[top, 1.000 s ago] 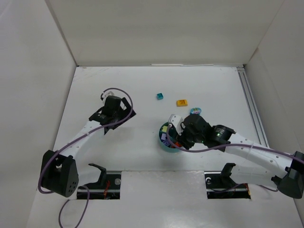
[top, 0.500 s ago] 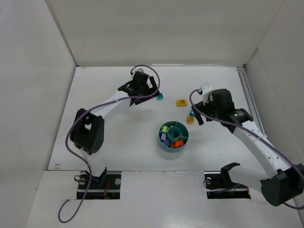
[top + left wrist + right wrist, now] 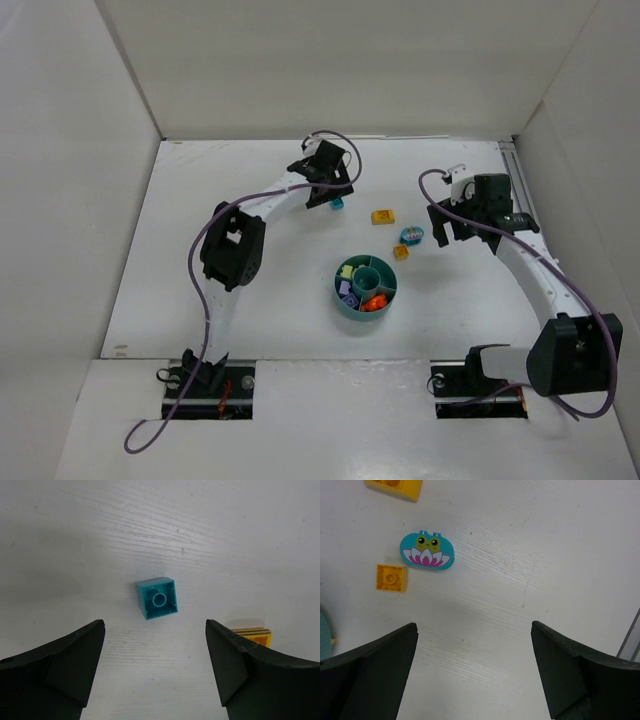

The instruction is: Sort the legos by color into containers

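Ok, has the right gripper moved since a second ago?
Yes. The right gripper was over the teal dish and now sits farther out and to the right of it, just past the frog piece, fingers open.

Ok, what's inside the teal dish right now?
In the top view, the teal dish holds a yellow-green piece at far left, purple pieces at left and orange pieces on the near side. The centre well looks bare. Anything beneath those pieces is covered.

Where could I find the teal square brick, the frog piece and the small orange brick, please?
teal square brick [image 3: 156,598]: left wrist view, round centre.
frog piece [image 3: 426,550]: right wrist view, printed face.
small orange brick [image 3: 390,577]: right wrist view, at left.
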You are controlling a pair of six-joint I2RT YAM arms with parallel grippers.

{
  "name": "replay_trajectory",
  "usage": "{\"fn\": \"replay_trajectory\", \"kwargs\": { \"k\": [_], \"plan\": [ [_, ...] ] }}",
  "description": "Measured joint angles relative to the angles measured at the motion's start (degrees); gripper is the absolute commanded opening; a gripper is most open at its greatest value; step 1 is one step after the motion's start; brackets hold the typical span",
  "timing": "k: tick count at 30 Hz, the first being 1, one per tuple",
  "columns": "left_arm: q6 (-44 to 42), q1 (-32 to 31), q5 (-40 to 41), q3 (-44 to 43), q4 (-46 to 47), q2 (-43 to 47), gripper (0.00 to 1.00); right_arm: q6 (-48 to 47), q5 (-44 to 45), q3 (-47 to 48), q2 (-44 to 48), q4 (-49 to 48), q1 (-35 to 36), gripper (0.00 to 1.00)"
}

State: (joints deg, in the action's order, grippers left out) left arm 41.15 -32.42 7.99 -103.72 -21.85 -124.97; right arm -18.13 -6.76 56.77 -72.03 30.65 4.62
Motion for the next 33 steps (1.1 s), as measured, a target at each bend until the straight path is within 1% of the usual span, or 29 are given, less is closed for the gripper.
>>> {"fn": "replay_trajectory", "kwargs": {
  "k": [1,2,3,7,8,11,12,15,16,20,21,24,28,30,33],
  "plan": [
    [0.07,-0.13,0.5,-1.16,-0.61,-0.96,0.73,-0.22,-0.44,0.02,-0.31,-0.35,-0.48,1.0],
    [0.07,-0.26,0.92,-2.27,-1.16,-1.84,0.73,-0.37,-0.7,0.02,-0.52,-0.7,-0.85,1.0],
    [0.09,-0.5,1.33,-3.69,-1.66,-2.97,0.71,-0.44,-0.98,0.02,-0.79,-1.11,-1.29,1.0],
    [0.22,-0.96,2.12,-7.8,-3.06,-6.88,0.71,-0.59,-1.68,0.02,-1.77,-1.75,-2.16,1.0],
    [0.2,-1.05,2.25,-8.52,-3.37,-7.76,0.67,-0.61,-1.84,0.02,-1.97,-1.75,-2.38,1.0],
    [0.2,-1.53,2.58,-9.44,-4.28,-9.27,0.61,-0.66,-2.12,0.02,-2.47,-1.84,-2.4,1.0],
    [0.2,-1.64,2.71,-9.46,-4.7,-9.57,0.54,-0.74,-2.21,0.02,-2.6,-1.84,-2.4,1.0],
    [0.15,-1.79,3.13,-9.57,-5.86,-10.03,0.44,-0.81,-2.29,0.02,-2.64,-2.05,-2.4,1.0],
    [0.15,-1.9,3.3,-9.57,-5.99,-10.14,0.38,-0.81,-2.32,0.02,-2.64,-2.19,-2.4,1.0],
    [0.04,-1.99,3.5,-9.79,-6.32,-10.16,0.22,-0.81,-2.82,0.02,-2.64,-2.47,-2.4,1.0],
    [-0.09,-1.99,3.5,-9.9,-6.34,-10.16,0.21,-0.81,-3.04,0.02,-2.64,-2.47,-2.4,1.0],
    [-0.13,-1.99,3.52,-9.9,-6.67,-10.19,0.13,-0.81,-3.85,0.0,-2.64,-2.78,-2.4,1.0],
    [-0.13,-1.99,3.67,-9.86,-6.71,-10.19,0.05,-1.03,-5.03,-0.15,-2.58,-2.97,-2.4,1.0],
    [-0.48,-2.03,3.78,-8.63,-5.86,-9.44,0.05,-1.31,-5.79,-0.63,-2.27,-3.34,-2.4,1.0],
    [-1.77,-2.38,4.31,-4.42,-5.05,-6.45,0.05,-1.81,-6.97,-1.51,-1.38,-4.15,-2.4,1.0]
  ]
}}
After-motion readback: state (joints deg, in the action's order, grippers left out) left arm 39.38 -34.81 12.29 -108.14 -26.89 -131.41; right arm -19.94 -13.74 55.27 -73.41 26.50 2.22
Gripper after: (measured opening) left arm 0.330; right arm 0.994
